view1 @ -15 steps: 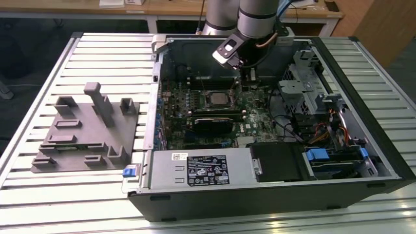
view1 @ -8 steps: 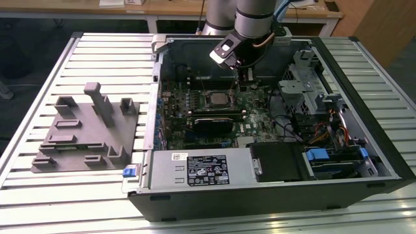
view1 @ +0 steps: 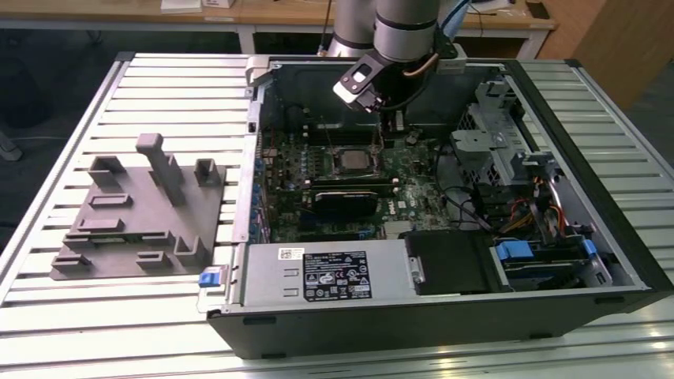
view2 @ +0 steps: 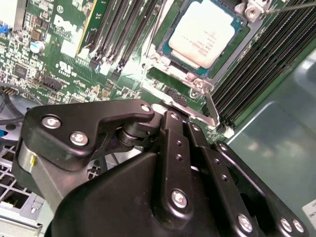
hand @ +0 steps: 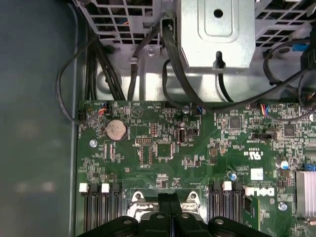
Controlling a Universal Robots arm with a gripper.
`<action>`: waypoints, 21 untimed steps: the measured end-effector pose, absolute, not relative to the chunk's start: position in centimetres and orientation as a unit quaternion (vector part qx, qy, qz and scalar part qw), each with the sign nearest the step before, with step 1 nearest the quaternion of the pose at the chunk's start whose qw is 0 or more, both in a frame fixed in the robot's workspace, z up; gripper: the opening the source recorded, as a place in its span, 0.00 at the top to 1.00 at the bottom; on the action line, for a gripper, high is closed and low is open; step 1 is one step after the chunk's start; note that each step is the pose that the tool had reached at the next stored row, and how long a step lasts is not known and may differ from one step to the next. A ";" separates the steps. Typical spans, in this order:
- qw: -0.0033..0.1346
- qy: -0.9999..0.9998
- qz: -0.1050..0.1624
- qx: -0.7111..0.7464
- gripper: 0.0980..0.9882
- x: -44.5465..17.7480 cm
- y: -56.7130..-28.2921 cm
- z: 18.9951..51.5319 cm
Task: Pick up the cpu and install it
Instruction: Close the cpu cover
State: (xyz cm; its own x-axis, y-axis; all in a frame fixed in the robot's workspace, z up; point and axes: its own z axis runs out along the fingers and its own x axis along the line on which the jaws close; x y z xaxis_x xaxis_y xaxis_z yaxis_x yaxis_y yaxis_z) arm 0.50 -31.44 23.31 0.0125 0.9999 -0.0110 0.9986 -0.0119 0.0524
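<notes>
The cpu (view1: 351, 160) lies flat in the metal-framed socket (view1: 371, 148) on the green motherboard inside the open computer case; its pale silvery top (view2: 200, 32) faces up. My gripper (view1: 392, 125) hangs inside the case just beyond the socket, toward the case's far wall. Both wrist views show its black fingers pressed together, with nothing visible between them (view2: 175, 118) (hand: 170, 198). A thin metal socket tab (view2: 210, 106) sits just past the fingertips. The grey plastic fixture (view1: 137, 209) with upright posts stands on the table at the exterior view's left.
The case walls (view1: 252, 142) enclose the motherboard (hand: 163, 148). Memory slots (view2: 123, 29) flank the socket. A metal drive cage with black cables (hand: 217, 34) lies beyond the board. A power supply (view1: 327, 272) and a black card (view1: 342, 201) fill the case's near side.
</notes>
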 end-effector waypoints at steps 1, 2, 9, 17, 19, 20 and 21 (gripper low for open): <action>0.022 0.702 0.015 0.711 0.99 0.4 -31.4 23.3; 0.022 0.702 0.015 0.712 0.99 0.3 -31.4 23.3; 0.023 0.700 0.014 0.713 0.99 -0.5 -31.4 23.3; 0.023 0.699 0.014 0.715 0.99 -1.1 -31.4 23.3; 0.023 0.698 0.014 0.715 0.99 -1.2 -31.4 23.3; 0.023 0.698 0.014 0.716 0.99 -1.3 -31.4 23.3; 0.023 0.698 0.014 0.716 0.99 -1.4 -31.4 23.3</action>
State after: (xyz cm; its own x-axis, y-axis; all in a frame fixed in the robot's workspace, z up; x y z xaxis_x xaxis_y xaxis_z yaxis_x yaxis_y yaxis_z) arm -1.39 -31.44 23.30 0.0257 0.9996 -0.0109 0.9983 -0.0251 0.0524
